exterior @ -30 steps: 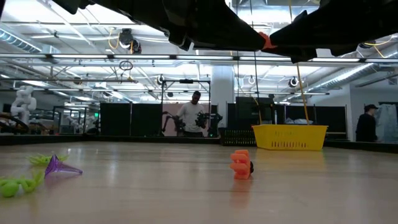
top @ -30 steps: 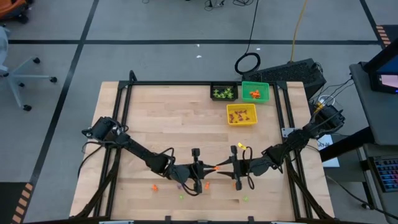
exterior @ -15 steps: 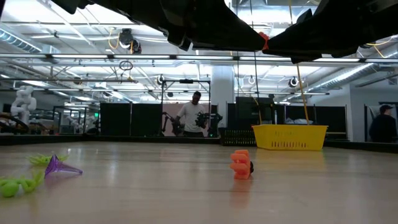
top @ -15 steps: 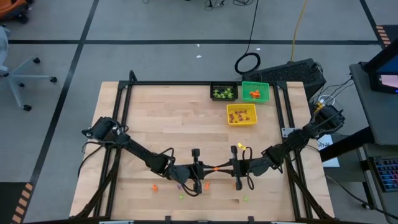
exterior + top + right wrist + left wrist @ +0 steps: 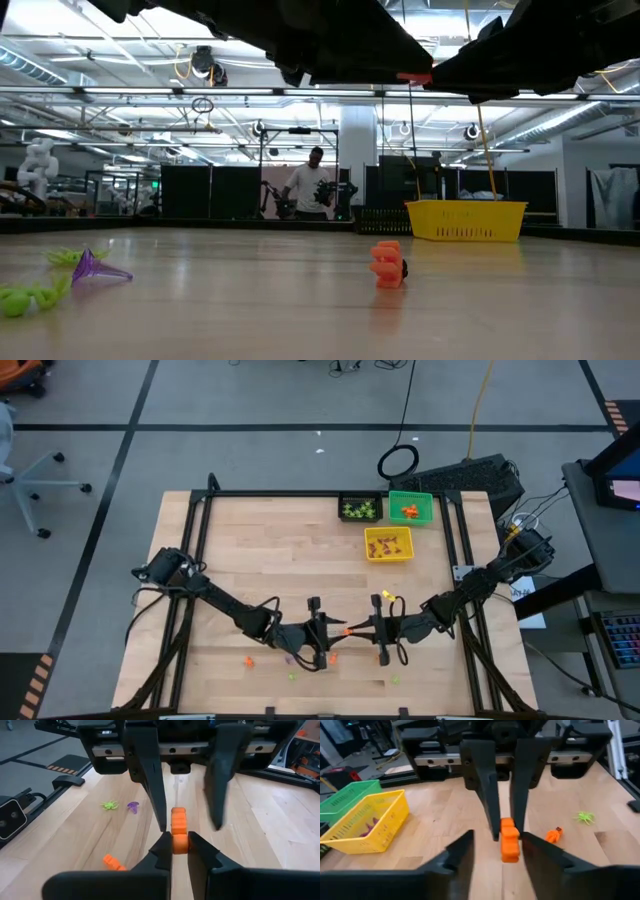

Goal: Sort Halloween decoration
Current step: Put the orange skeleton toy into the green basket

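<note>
Meeting above the worktop's (image 5: 250, 550) near edge, the right end effector (image 5: 179, 842) pinched an orange trinket (image 5: 178, 828) while the left end effector (image 5: 496, 851) stood parted around it, apparently handing it over for the bins (image 5: 387, 544) beyond.

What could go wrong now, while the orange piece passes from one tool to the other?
1. The right tool pinches only the end of the orange piece, held above the table. With the left tool open, the piece could tilt or slip and fall.
2. The two tools meet tip to tip, so a careless pull-back could make them bump.
3. A dropped piece could land among the loose orange trinket and others, far from the green bin.
</note>
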Available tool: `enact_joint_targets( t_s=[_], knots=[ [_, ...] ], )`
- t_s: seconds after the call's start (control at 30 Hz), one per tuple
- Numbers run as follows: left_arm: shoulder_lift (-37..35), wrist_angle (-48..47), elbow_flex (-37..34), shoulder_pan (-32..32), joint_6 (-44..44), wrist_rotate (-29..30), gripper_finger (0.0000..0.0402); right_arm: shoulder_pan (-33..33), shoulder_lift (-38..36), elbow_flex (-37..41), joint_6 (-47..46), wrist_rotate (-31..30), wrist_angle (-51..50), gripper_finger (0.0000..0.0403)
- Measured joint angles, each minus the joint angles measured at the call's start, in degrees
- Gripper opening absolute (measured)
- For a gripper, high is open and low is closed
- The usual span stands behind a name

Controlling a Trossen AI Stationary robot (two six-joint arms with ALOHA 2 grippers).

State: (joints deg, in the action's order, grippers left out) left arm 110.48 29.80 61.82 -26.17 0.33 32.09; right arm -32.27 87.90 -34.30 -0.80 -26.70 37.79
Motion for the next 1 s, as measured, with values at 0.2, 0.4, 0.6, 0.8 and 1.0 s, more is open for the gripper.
enact_joint_targets(
  t_s=[0.2,0.4,0.6,0.8,1.0],
  knots=[
    [0.0,2.4,0.0,-0.5,0.2,2.5,0.0251,0.0,-0.2,0.0,0.0,0.0,-1.3,0.0013],
    [-1.9,1.6,0.1,-2.1,1.8,3.0,0.0299,0.0,-2.2,0.1,-1.8,0.0,-5.1,0.0012],
    [-4.4,-1.5,0.1,-3.9,1.7,5.8,0.0315,-0.1,-7.1,0.1,-5.0,-0.2,-12.9,0.0012],
    [-4.5,-2.2,0.1,-4.3,3.0,8.3,0.0316,1.1,-16.0,-0.2,-6.8,-0.4,-20.9,0.0012],
    [-4.5,-1.2,0.1,-4.2,3.0,8.5,0.0316,7.5,-24.5,-5.6,-9.1,-0.6,-41.1,0.0012]
  ],
)
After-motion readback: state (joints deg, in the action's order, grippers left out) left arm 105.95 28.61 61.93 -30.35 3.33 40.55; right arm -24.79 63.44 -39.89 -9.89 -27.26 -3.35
